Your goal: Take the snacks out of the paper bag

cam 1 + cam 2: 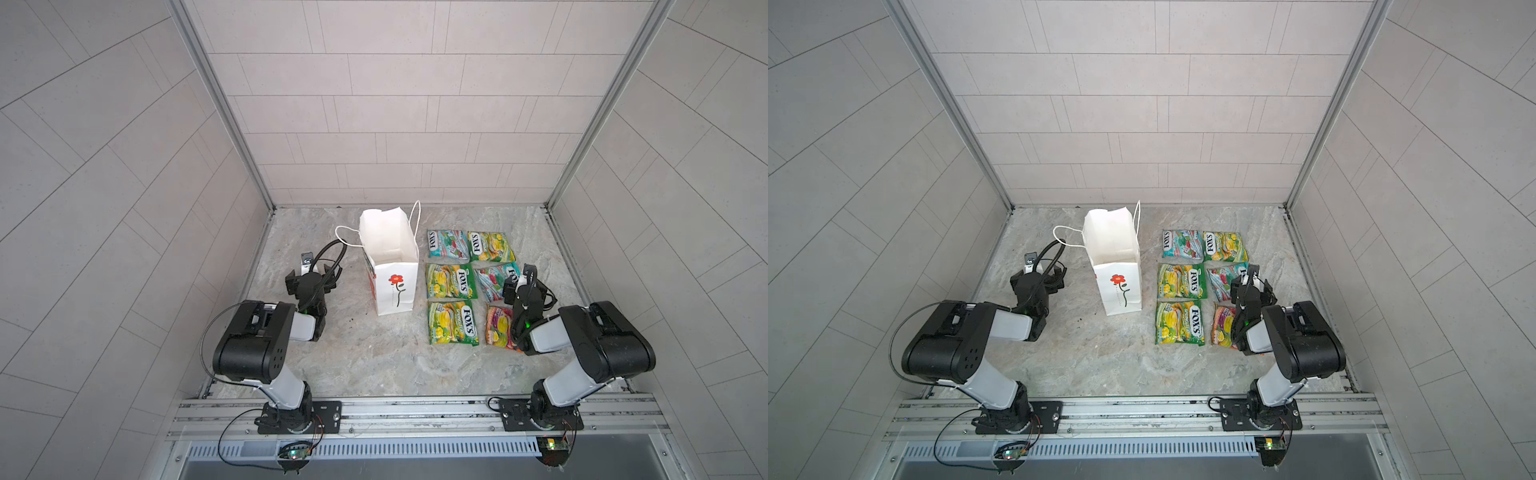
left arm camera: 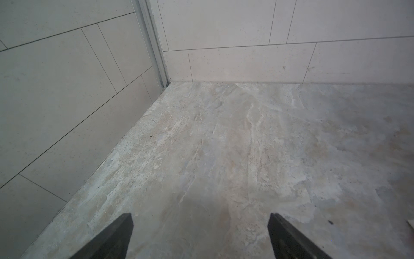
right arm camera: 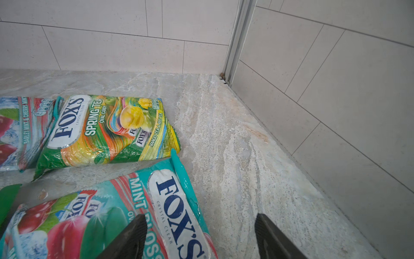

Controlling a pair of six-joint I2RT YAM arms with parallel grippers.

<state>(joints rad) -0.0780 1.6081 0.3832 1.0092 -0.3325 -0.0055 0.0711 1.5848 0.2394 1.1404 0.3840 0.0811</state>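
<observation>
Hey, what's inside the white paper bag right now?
In both top views the paper bag shows only bare white inner walls, nothing lying in it. Its front panel hides the very bottom.

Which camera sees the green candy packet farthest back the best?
The right wrist view: the green candy packet lies close, its Spring Tea label readable. Both top views show it small. The left wrist view misses it.

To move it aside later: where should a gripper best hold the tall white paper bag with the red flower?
Probably the white cord handle drooping at its left, coming from the left: the tall white paper bag stands upright, open; that loop hangs free.
</observation>
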